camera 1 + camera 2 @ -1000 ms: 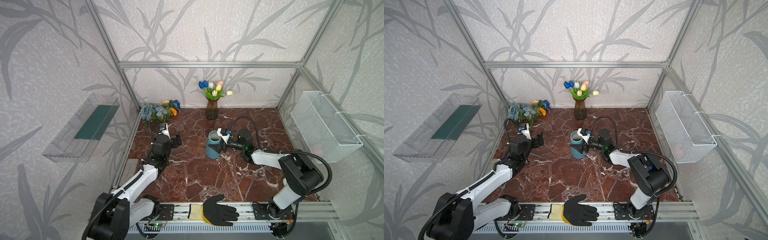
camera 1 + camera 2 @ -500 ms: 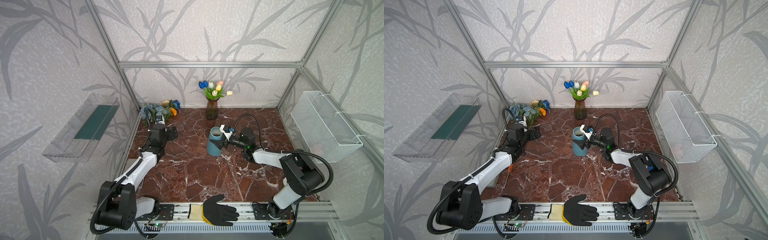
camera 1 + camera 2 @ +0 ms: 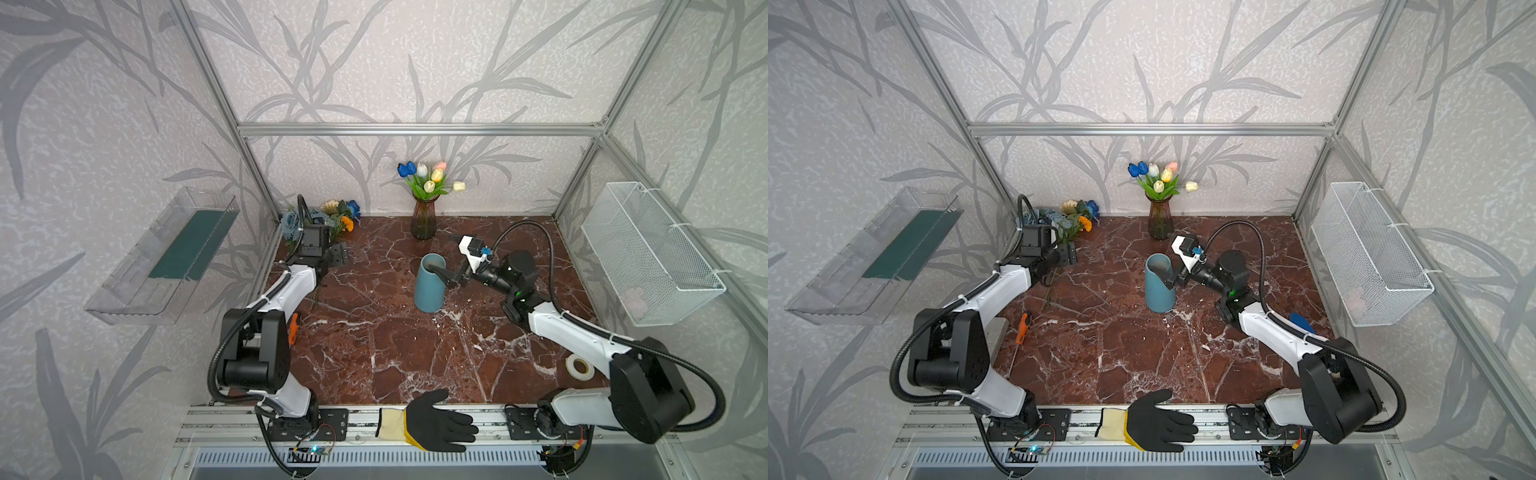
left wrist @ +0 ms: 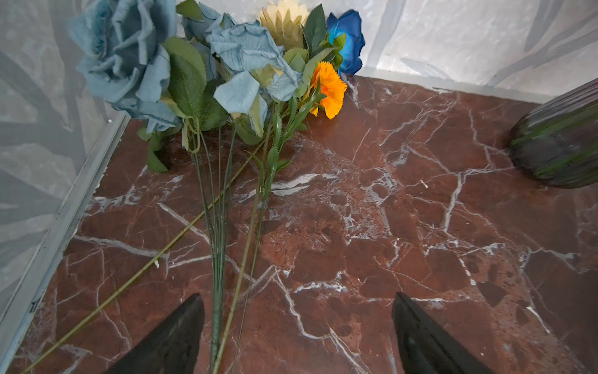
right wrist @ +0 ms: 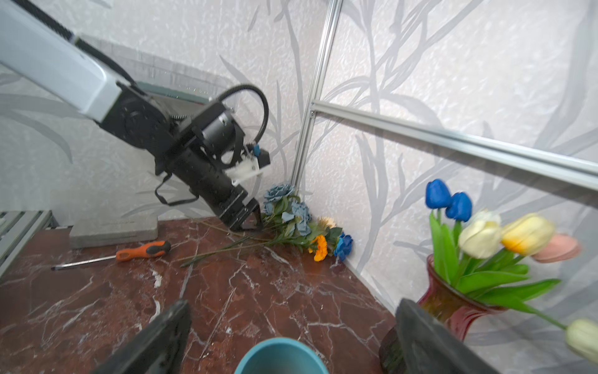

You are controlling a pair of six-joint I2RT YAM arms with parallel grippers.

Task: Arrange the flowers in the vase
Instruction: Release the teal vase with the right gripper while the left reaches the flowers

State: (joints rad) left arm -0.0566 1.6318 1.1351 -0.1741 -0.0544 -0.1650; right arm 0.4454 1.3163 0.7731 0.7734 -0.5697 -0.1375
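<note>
overall, veined red marble (image 3: 395, 353), leaf-print walls (image 3: 374, 62)

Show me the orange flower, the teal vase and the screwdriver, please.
orange flower (image 4: 328, 89): left wrist view, on its petals.
teal vase (image 3: 426, 293): in a top view, on its side wall.
screwdriver (image 5: 142, 251): right wrist view, on its orange handle.

Count, vases: 2, being one glass vase (image 3: 423, 224) and one teal vase (image 3: 428, 286). Tulips (image 3: 436, 175): 7 heads. Back-left corner of table (image 3: 374, 353): dusty-blue roses (image 4: 123, 61), at least 2; dark-blue rose (image 4: 346, 39), 1; marigold (image 4: 328, 89), 1; daisy (image 4: 284, 16), 1. Screwdriver (image 3: 1022, 326), 1. Glove (image 3: 436, 424), 1.
</note>
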